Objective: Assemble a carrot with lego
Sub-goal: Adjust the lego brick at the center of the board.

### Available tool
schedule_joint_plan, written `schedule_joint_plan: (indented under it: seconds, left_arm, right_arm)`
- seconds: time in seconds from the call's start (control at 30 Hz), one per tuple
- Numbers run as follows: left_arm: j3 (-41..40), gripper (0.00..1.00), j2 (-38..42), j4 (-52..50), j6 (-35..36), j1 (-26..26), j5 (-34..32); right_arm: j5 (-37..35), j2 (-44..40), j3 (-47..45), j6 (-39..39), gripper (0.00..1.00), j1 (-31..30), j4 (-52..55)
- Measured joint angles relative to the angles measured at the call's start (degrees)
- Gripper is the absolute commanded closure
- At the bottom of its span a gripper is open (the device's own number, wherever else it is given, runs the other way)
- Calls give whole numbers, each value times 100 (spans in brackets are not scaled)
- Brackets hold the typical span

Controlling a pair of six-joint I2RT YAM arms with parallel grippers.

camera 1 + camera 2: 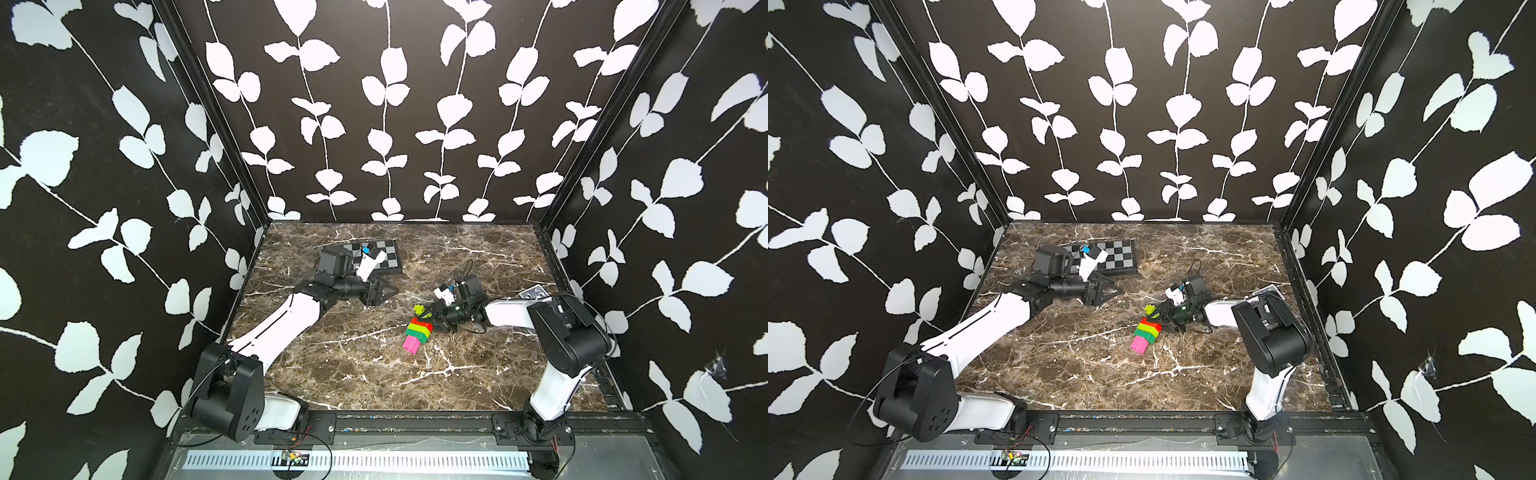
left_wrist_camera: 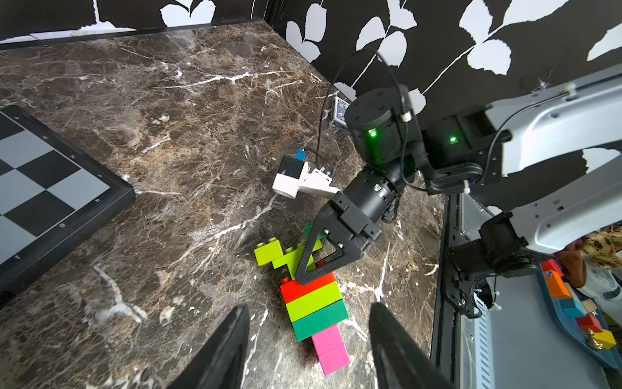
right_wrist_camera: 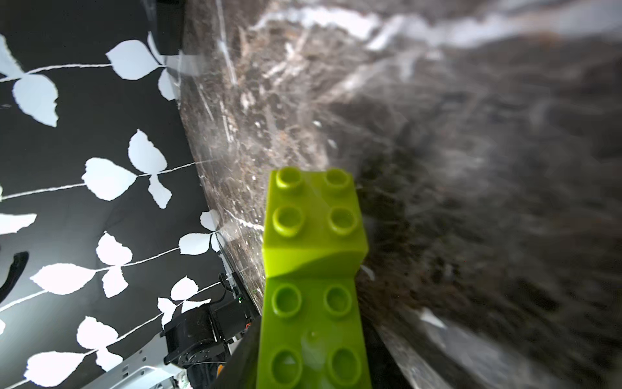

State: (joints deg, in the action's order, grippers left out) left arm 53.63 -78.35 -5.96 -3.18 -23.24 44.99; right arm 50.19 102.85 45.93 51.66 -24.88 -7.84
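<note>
Lime top (image 2: 269, 256) looks seated on carrot (image 1: 417, 332) (final step, I'd say); right tool (image 2: 313, 272) straddles it, grip unclear; left tool (image 1: 384, 295) wide, empty, well off carrot. Next: release cleanly.

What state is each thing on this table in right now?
carrot: assembled, lying on its side on the table.
left tool: open, empty, away from the carrot.
right tool: at the carrot's leafy end; grip unclear.
chequered board: lying flat at the back.
</note>
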Motion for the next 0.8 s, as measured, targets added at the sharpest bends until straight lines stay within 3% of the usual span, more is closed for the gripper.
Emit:
schedule_joint_plan:
  seconds: [0.4,0.63,0.8]
  left_arm:
    - [-114,41,-79,358,-173,-48,35]
    - [-129,41,-83,378,-170,-48,-59]
    - [-129,38,2,310,-151,-48,-710]
  right_arm:
    - [-111,-90,243,-87,25,260,822]
    - [-520,-476,247,-435,21,540,1620]
    - [-1073,-955,249,-898,21,713,2367]
